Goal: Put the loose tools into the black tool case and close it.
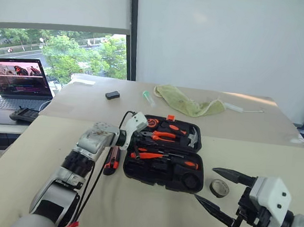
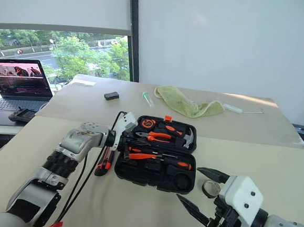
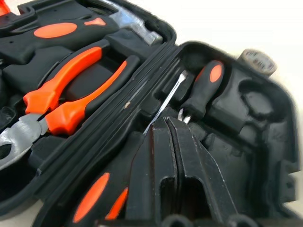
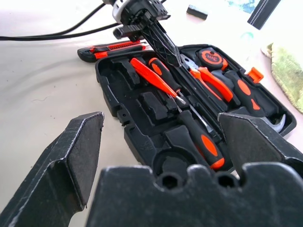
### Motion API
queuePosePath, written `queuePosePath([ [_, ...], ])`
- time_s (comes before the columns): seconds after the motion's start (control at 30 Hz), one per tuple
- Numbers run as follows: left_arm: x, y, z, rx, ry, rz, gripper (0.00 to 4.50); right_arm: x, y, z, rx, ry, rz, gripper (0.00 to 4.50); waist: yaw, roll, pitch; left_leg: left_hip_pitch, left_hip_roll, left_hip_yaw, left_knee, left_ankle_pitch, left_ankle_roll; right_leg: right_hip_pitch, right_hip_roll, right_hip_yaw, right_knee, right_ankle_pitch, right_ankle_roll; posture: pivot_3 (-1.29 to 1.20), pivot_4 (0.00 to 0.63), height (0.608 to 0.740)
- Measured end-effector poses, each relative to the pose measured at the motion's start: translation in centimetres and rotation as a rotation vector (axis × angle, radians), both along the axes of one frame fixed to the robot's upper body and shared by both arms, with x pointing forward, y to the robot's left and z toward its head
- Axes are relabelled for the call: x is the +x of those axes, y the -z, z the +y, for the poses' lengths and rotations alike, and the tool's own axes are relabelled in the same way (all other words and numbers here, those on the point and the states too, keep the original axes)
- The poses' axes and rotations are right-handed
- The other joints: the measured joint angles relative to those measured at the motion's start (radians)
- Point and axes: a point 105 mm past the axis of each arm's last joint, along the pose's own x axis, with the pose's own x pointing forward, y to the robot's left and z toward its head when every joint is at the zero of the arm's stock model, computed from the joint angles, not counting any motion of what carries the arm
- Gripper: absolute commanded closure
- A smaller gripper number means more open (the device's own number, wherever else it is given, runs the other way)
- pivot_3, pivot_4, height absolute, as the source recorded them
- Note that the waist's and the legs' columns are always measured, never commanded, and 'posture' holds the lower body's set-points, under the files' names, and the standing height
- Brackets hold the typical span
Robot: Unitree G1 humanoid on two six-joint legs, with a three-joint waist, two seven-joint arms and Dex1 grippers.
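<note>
The black tool case [image 1: 137, 171] lies open in the middle of the table, with pliers [image 3: 71, 94] and a hammer in its far half. Two orange-and-black screwdrivers [image 4: 163, 71] [image 4: 199, 137] and a slim red one [image 4: 151, 78] lie in its near half. My left gripper [image 1: 138, 140] is shut with nothing seen between its fingers, just above the case's left side near the hinge. An orange-black utility knife [image 1: 111, 161] rests on the table left of the case. A small dark tape roll [image 1: 219, 188] sits right of the case, beside my open, empty right gripper [image 1: 204, 183].
A green cloth [image 1: 187, 103], a small black box [image 1: 112, 94] and a small tube [image 1: 148, 97] lie on the far table. A laptop [image 1: 20, 82] and a dark remote [image 1: 23, 115] stand on a desk at the left.
</note>
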Motion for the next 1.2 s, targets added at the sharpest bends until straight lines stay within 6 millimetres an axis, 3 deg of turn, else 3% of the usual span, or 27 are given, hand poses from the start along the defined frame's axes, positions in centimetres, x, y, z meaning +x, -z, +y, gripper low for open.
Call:
queuePosePath([
  [0.27, 0.0, 1.0, 0.2, 0.037, 0.029, -0.022, 4.44, 0.0, 0.2, -0.1, 0.001, 0.01, 0.009, 0.0, 0.001, 0.0, 0.001, -0.001, 0.0, 0.0, 0.0, 0.0, 0.0, 0.0, -0.001, 0.0, 0.0, 0.0, 0.0, 0.0, 0.15, 0.74],
  [0.73, -2.7, 2.2, 1.1, 0.023, 0.133, 0.067, 4.44, 0.0, 0.1, -0.1, 0.002, 0.009, 0.002, 0.0, 0.0, 0.0, 0.001, 0.0, 0.0, 0.0, 0.001, 0.0, 0.0, 0.0, 0.0, 0.0, 0.001, 0.0, 0.0, 0.0, 0.15, 0.74],
  [1.03, -0.3, -1.0, 0.2, -0.088, 0.023, -0.007, 4.44, 0.0, 0.0, 0.0, 0.0, 0.006, -0.004, 0.0, 0.003, 0.0, 0.001, -0.001, 0.0, 0.0, 0.002, 0.0, 0.001, 0.0, 0.0, 0.0, 0.001, 0.0, 0.001, 0.0, 0.15, 0.74],
  [1.2, 0.4, 0.5, 0.3, -0.021, -0.013, -0.013, 4.44, 0.1, 0.0, 0.0, -0.003, 0.006, -0.006, 0.0, 0.0, 0.0, 0.001, 0.0, 0.0, 0.0, 0.002, 0.0, 0.0, 0.0, 0.0, 0.0, 0.001, 0.0, 0.001, 0.0, 0.15, 0.74],
])
